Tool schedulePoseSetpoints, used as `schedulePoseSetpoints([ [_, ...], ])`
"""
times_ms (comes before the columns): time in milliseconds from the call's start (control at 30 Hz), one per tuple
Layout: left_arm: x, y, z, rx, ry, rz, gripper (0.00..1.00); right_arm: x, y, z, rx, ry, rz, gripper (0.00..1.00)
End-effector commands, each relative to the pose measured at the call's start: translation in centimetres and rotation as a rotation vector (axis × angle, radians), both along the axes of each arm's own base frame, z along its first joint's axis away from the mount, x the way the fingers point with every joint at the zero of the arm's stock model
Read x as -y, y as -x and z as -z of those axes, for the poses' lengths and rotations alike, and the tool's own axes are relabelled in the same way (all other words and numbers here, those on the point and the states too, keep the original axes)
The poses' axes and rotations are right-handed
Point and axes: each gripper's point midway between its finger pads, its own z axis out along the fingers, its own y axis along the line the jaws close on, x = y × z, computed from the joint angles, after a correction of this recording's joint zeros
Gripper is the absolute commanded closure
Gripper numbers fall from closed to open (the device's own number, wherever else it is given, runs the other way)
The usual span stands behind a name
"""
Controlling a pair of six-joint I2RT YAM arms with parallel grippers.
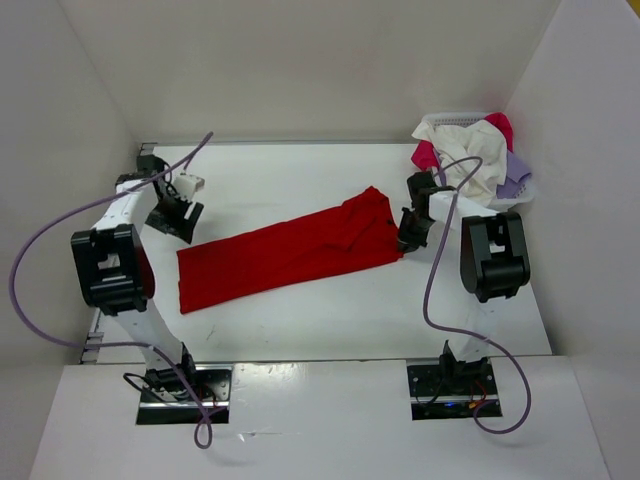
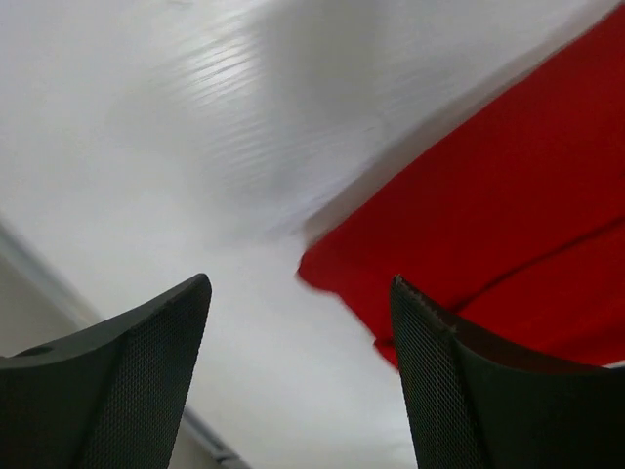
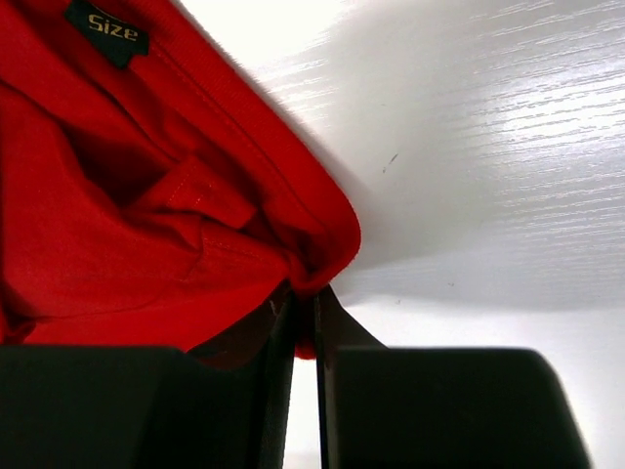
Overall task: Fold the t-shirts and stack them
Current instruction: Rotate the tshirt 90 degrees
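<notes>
Red t-shirt (image 1: pixel 290 255): there it is, laid out as one long, narrow band across the middle of the white surface (image 1: pixel 300 180), slanting from near-left up to far-right.
Collar end: at the right tip of the band, a little bunched and creased, with the dark neck label (image 3: pixel 109 27) reading "size" showing in the right wrist view.
Left end effector (image 1: pixel 183 222): down low just off the shirt's left end, fingers (image 2: pixel 146 371) spread wide apart, nothing between them. Bare surface and the shirt's corner show through the gap.
Right end effector (image 1: pixel 410 232): right at the collar end, fingers (image 3: pixel 244 391) almost together with only a thin slit between. The shirt's rolled edge sits at the top of that slit. Pinched or merely touching? Cannot tell from here.
Basket (image 1: pixel 455 120): white mesh, far-right corner of the surface, just behind the right arm.
Other shirts: heaped in the basket and spilling over its rim, an off-white t-shirt (image 1: pixel 475 160) on top, a pinkish red t-shirt (image 1: pixel 500 128) peeking out behind it, a lavender t-shirt (image 1: pixel 515 178) at the right side.
</notes>
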Motion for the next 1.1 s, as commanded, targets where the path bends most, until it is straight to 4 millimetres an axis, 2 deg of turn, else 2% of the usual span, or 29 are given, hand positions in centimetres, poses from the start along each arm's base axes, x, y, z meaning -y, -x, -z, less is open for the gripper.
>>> schedulePoseSetpoints([
  [0, 2.7, 0.1, 3.4, -0.068, 0.109, 0.053, 0.19, -0.6, -0.4, 0.5, -0.010, 0.028, -0.017, 0.85],
  [100, 3.2, 0.2, 4.5, -0.079, 0.119, 0.074, 0.19, -0.6, -0.8, 0.2, 0.000, 0.026, -0.017, 0.83],
  [133, 3.2, 0.9, 5.1, -0.103, 0.115, 0.070, 0.19, -0.7, -1.1, 0.2, 0.002, 0.026, -0.017, 0.83],
  [167, 3.2, 1.0, 5.4, -0.104, 0.112, 0.080, 0.24, -1.0, -0.8, 0.3, -0.007, 0.027, -0.026, 0.83],
  [200, 2.7, 1.6, 6.0, -0.132, 0.087, 0.070, 0.31, -1.3, -1.4, -0.2, 0.014, 0.033, -0.033, 0.83],
  [233, 2.6, 2.4, 6.6, -0.157, 0.079, 0.066, 0.45, -1.2, -1.4, 0.0, 0.003, 0.037, -0.043, 0.83],
  [333, 1.4, 3.9, 7.9, -0.216, 0.010, 0.054, 0.73, -2.3, -2.4, -0.8, 0.024, 0.072, -0.073, 0.83],
  [367, 0.9, 4.2, 8.2, -0.222, -0.005, 0.041, 0.92, -2.4, -2.4, -0.8, 0.016, 0.086, -0.089, 0.85],
  [433, -0.5, 5.7, 8.6, -0.248, -0.016, -0.001, 1.00, -2.8, -4.4, -1.9, 0.061, 0.103, -0.104, 0.87],
  [533, -1.1, 7.7, 8.3, -0.273, -0.011, -0.012, 1.00, -3.0, -7.5, -2.6, 0.086, 0.129, -0.118, 0.89],
  [567, -0.7, 8.7, 8.1, -0.285, 0.000, 0.022, 0.98, -3.6, -9.8, -3.0, 0.104, 0.126, -0.117, 0.91],
  [600, -0.5, 8.8, 7.7, -0.278, 0.006, 0.037, 0.97, -3.6, -11.2, -3.2, 0.119, 0.142, -0.122, 0.91],
  [633, 0.2, 9.6, 7.6, -0.280, 0.032, 0.054, 0.97, -4.1, -15.0, -3.6, 0.176, 0.151, -0.111, 0.91],
  [667, 0.3, 9.9, 7.5, -0.280, 0.033, 0.054, 0.95, -4.7, -16.6, -3.9, 0.199, 0.162, -0.124, 0.91],
  [700, 0.7, 10.4, 7.4, -0.289, 0.049, 0.071, 0.93, -4.6, -17.2, -4.0, 0.174, 0.181, -0.122, 0.91],
  [733, 1.3, 11.0, 7.3, -0.302, 0.062, 0.084, 0.92, -6.1, -22.1, -11.2, 0.402, 0.196, -0.122, 0.91],
  [767, 1.6, 11.1, 7.3, -0.311, 0.064, 0.093, 0.90, -5.5, -22.2, -6.6, 0.321, 0.248, -0.120, 0.91],
  [833, 2.6, 11.6, 7.2, -0.335, 0.080, 0.127, 0.87, -7.6, -25.3, -9.1, 0.471, 0.148, -0.104, 0.83],
  [867, 3.3, 11.7, 7.2, -0.337, 0.104, 0.140, 0.84, -7.8, -26.0, -9.4, 0.501, 0.141, -0.100, 0.74],
  [900, 3.9, 12.1, 7.1, -0.357, 0.119, 0.154, 0.81, -8.2, -26.6, -8.4, 0.510, 0.127, -0.105, 0.56],
  [933, 4.4, 12.3, 7.1, -0.364, 0.128, 0.167, 0.78, -8.8, -27.5, -9.3, 0.559, 0.101, -0.118, 0.01],
  [967, 5.2, 12.1, 7.1, -0.363, 0.133, 0.193, 0.75, -9.5, -27.6, -10.0, 0.583, 0.073, -0.157, 0.00],
  [1000, 5.4, 12.3, 7.0, -0.373, 0.134, 0.202, 0.70, -9.4, -27.6, -11.6, 0.610, 0.073, -0.162, 0.00],
  [1067, 5.8, 12.4, 7.2, -0.385, 0.138, 0.189, 0.69, -9.5, -26.7, -13.5, 0.614, 0.101, -0.169, 0.00],
])
